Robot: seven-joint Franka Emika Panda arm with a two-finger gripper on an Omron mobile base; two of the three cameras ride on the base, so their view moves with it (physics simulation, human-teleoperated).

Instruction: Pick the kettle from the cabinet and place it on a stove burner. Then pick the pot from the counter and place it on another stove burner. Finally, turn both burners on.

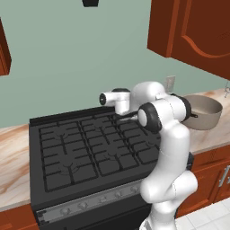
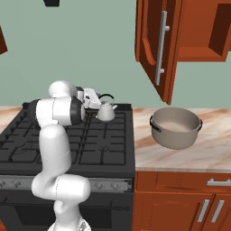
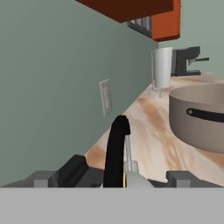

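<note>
The small silvery kettle [image 2: 106, 113] stands upright on the back right burner of the black stove [image 2: 94, 144], next to the wall. My gripper [image 2: 96, 102] reaches in from the left at the height of its black arched handle [image 3: 116, 151]. In the hand view the gripper [image 3: 113, 178] is open: its two fingertips [image 3: 43, 178] stand far apart on either side of the handle, clear of it. The wide grey-beige pot [image 2: 176, 128] sits on the cream counter [image 2: 149, 155] right of the stove, with no lid. The cabinet [image 2: 155, 45] hangs above with its door swung open.
The arm's elbow [image 1: 155, 117] blocks the back right of the stove [image 1: 81, 148] in the left base view; the pot [image 1: 203, 111] shows beyond it. Silver knobs [image 2: 110, 185] line the stove front. A wall outlet [image 3: 105, 97], a white cylinder [image 3: 162, 68] and a coffee machine [image 3: 186, 59] lie along the counter.
</note>
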